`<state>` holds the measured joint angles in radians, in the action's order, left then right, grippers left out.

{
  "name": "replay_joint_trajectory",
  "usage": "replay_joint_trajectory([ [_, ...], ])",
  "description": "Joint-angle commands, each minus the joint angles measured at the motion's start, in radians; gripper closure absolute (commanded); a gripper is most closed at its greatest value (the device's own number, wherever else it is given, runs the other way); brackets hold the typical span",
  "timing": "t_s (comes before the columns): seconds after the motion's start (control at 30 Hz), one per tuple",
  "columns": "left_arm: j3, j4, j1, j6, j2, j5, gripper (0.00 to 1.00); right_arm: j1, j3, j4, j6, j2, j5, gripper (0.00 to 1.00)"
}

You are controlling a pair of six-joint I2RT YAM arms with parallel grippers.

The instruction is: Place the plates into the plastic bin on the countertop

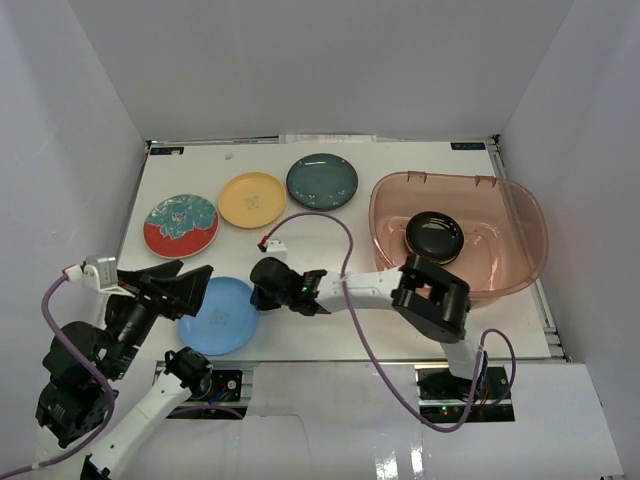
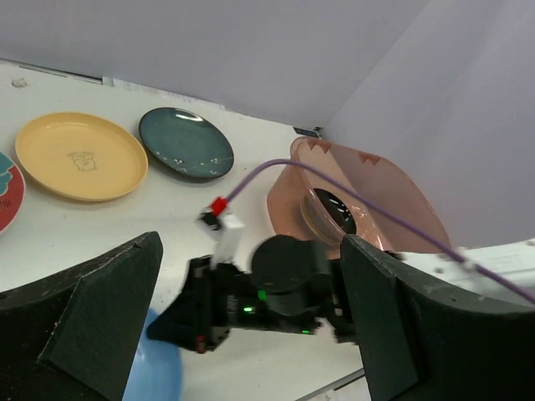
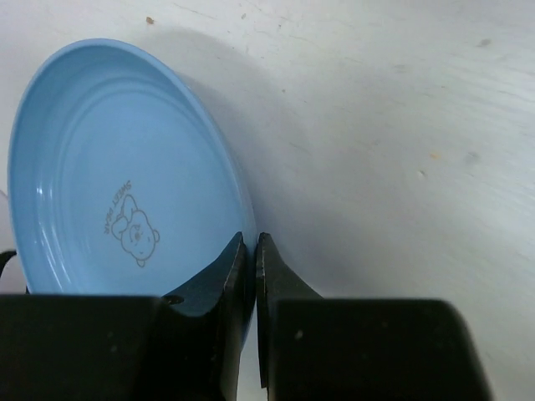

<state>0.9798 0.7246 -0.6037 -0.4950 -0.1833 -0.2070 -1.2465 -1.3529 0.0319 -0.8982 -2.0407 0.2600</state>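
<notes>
Right wrist view showed the right gripper (image 3: pixel 251 251) pinched shut on the blue plate (image 3: pixel 109 184) at its rim, the plate lifted just off the countertop (image 3: pixel 401 125). The left gripper (image 1: pixel 193 272) hung wide open just beside that plate. A black plate (image 1: pixel 432 235) sat in the bin (image 1: pixel 520 215).

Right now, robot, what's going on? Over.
Right gripper shut on blue plate rim. Left gripper open. Black plate in bin. Purple cable loops nearby.

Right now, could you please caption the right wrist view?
Right fingers shut on the rim of the light blue plate, white countertop beyond.
</notes>
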Motion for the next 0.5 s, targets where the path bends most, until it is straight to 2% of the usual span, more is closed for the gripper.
replay_joint_trajectory([
  [0.0,-0.018,-0.043,0.005,0.004,-0.077,-0.022,0.02,-0.007,0.171,0.092,0.074,0.248,0.175,0.92],
  [0.03,-0.023,-0.060,0.007,0.009,-0.093,-0.022,0.02,-0.007,0.208,0.089,0.074,0.352,0.201,0.92],
  [0.1,-0.035,-0.111,0.007,0.013,-0.123,-0.022,0.02,-0.002,0.267,0.051,0.122,0.457,0.249,0.92],
  [0.13,-0.038,-0.131,0.007,0.013,-0.143,-0.019,0.02,0.010,0.297,0.022,0.137,0.558,0.302,0.92],
  [0.2,-0.055,-0.200,0.007,0.012,-0.197,-0.003,0.02,0.031,0.319,-0.080,0.180,0.660,0.344,0.92],
  [0.27,-0.070,-0.266,0.005,0.000,-0.250,-0.005,0.02,0.102,0.363,-0.127,0.206,0.822,0.360,0.92],
  [0.3,-0.081,-0.286,0.005,-0.007,-0.269,-0.014,0.02,0.181,0.395,-0.168,0.217,0.932,0.331,0.92],
  [0.4,-0.076,-0.317,0.005,-0.034,-0.358,-0.017,0.02,0.324,0.431,-0.231,0.270,1.077,0.303,0.92],
  [0.47,-0.082,-0.321,0.007,-0.065,-0.396,-0.041,0.02,0.477,0.430,-0.317,0.306,1.171,0.280,0.92],
])
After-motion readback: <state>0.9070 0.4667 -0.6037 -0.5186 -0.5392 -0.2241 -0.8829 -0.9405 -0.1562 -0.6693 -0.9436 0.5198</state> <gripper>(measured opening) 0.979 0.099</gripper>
